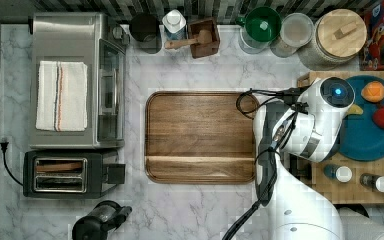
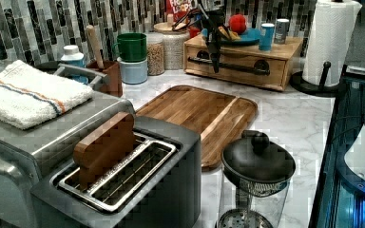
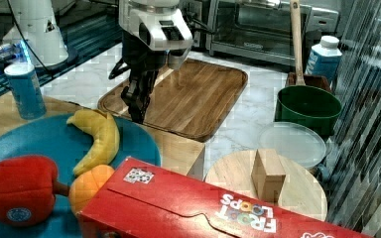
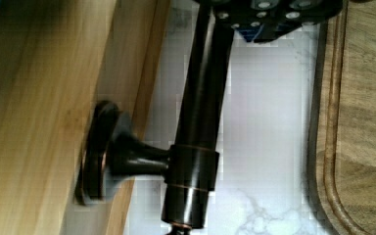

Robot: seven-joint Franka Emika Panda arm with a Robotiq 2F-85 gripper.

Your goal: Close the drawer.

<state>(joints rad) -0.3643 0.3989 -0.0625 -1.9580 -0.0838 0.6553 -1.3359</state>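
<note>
The drawer (image 2: 240,77) is the light-wood front in the cabinet under the blue plate, and it sits about flush with the cabinet face in the left view. A dark bar handle (image 2: 261,68) runs across it. My gripper (image 2: 215,64) points down in front of that handle, fingers shut with nothing between them. In the right view the gripper (image 3: 138,111) hangs between the cabinet top and the brown tray. The wrist view shows the handle (image 4: 196,127) close up against the drawer front (image 4: 127,73), with the gripper (image 4: 269,19) on the bar's outer side.
The brown wooden tray (image 1: 200,137) lies just in front of the cabinet. A blue plate (image 1: 370,142) with toy fruit and two small bottles (image 1: 337,173) sit on the cabinet top. A paper towel roll (image 2: 330,42) stands beside it. Jars and a cereal box (image 3: 218,208) line the back.
</note>
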